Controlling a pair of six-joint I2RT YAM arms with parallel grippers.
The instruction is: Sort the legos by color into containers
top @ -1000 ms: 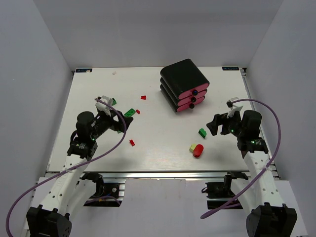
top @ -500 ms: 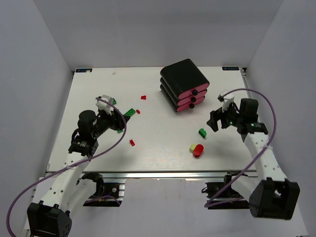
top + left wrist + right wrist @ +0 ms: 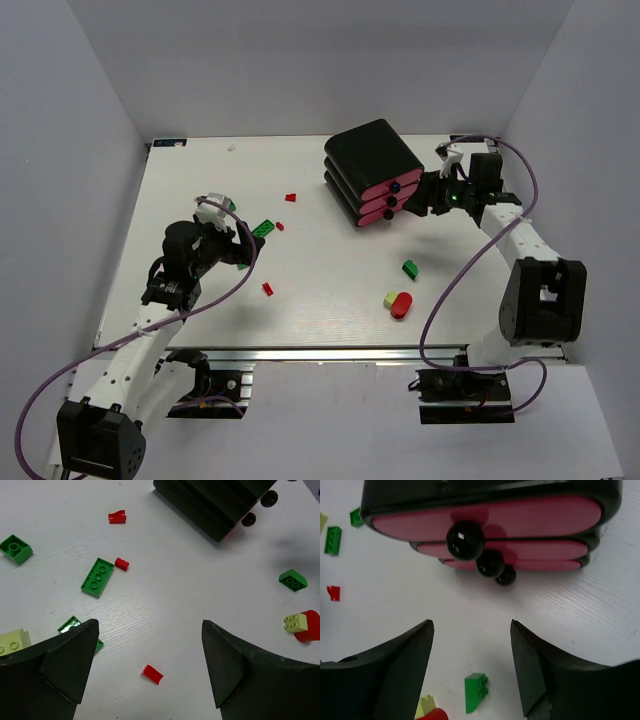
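Tabletop [image 3: 330, 330] of white board carries the glossy black cabinet [image 3: 368, 150], with three pink drawers [image 3: 490, 517] stacked inside it. The drawers look pushed in, and their dark knobs [image 3: 465, 540] face the right arm.

The right gripper [image 3: 471, 625] hovers just in front of those knobs, its jaws parted partway with nothing between them. The left gripper [image 3: 150, 627] hangs well to the left of the cabinet, jaws spread wide and empty.

All the legos lie loose on the board outside the cabinet. Well in front of it, a red rounded brick [image 3: 402, 305] touches a yellow-green brick [image 3: 390, 298]. A dark green brick [image 3: 410, 268] sits between that pair and the drawers. Left of the cabinet are a green plate [image 3: 262, 228], a green brick [image 3: 229, 206] and three small red pieces [image 3: 267, 289].
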